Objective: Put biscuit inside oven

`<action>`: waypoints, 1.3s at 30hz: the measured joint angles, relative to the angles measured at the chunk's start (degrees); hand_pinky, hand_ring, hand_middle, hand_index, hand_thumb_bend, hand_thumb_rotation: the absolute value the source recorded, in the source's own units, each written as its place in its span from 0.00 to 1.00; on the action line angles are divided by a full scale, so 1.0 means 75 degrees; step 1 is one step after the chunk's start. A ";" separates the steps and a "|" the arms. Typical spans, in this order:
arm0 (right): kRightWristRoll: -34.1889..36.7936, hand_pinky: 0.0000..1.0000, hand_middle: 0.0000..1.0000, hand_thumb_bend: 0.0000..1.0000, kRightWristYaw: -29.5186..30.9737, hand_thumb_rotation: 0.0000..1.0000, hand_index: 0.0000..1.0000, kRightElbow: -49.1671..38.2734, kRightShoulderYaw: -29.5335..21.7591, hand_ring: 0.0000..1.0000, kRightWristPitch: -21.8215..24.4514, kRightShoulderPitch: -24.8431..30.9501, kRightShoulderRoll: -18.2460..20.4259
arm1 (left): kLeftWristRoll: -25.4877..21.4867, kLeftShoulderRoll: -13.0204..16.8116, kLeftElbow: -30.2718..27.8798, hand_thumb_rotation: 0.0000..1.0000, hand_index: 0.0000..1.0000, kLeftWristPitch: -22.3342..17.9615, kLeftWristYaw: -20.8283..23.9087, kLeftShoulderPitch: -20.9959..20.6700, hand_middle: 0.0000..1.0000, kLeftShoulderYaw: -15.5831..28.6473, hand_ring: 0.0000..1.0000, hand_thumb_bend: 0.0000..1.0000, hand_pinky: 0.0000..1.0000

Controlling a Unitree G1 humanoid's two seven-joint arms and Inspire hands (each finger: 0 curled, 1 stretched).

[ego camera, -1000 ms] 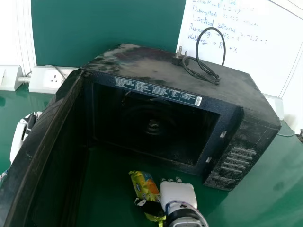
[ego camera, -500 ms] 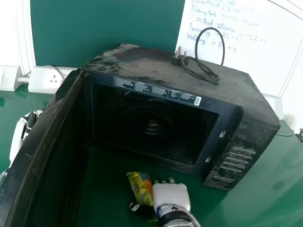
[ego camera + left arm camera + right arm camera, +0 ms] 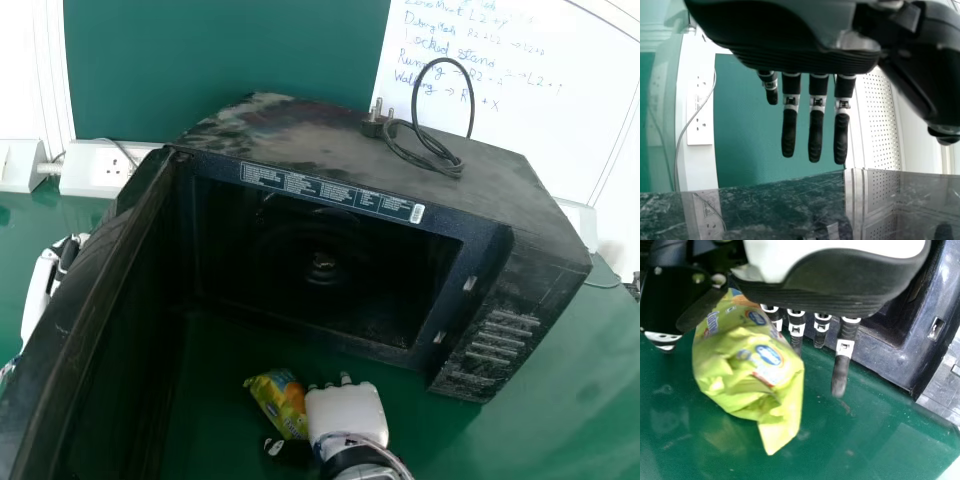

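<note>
Yellow-green wrapping marked the biscuit packet [image 3: 281, 402], which had slid with the right hand [image 3: 345, 412] toward the left side of the tabletop [image 3: 565, 400] and turned aslant, still outside the oven [image 3: 535, 310]. Partly curled fingers lay beside it; lifting it in probably needed a firmer grip. The left hand [image 3: 42, 285] idled, fingers extended.

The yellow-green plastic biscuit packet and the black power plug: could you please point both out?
Yellow-green plastic biscuit packet [image 3: 735, 362], right wrist view, middle of its wrapper.
Black power plug [image 3: 375, 128], head view, body below the pins.
</note>
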 measured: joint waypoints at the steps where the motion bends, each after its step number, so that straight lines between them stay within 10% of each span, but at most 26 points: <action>1: 0.0000 0.28 0.41 0.74 -0.0020 0.20 0.66 -0.0007 -0.0022 0.32 0.0037 0.0045 0.0085 | 0.0018 0.0000 0.0000 0.07 0.49 0.0001 0.0008 0.0000 0.57 0.0000 0.54 0.51 0.50; 5: -0.0003 0.17 0.47 0.58 -0.0117 0.01 0.66 0.0007 -0.0094 0.22 0.0085 0.0139 0.0241 | 0.0021 -0.0001 -0.0018 0.07 0.49 0.0009 0.0050 0.0000 0.57 0.0000 0.54 0.51 0.50; 29: 0.0691 0.10 0.47 0.56 -0.0928 0.00 0.74 -0.0131 -0.0709 0.16 -0.0037 0.0402 0.0186 | 0.0006 -0.0003 -0.0050 0.07 0.49 0.0083 0.0077 0.0009 0.57 -0.0011 0.54 0.51 0.50; 39: 0.1846 0.06 0.47 0.53 -0.0764 0.00 0.49 -0.1360 -0.1737 0.15 -0.0309 0.0400 -0.0040 | 0.0005 -0.0010 -0.0037 0.07 0.49 0.0095 0.0065 0.0023 0.57 -0.0013 0.54 0.51 0.50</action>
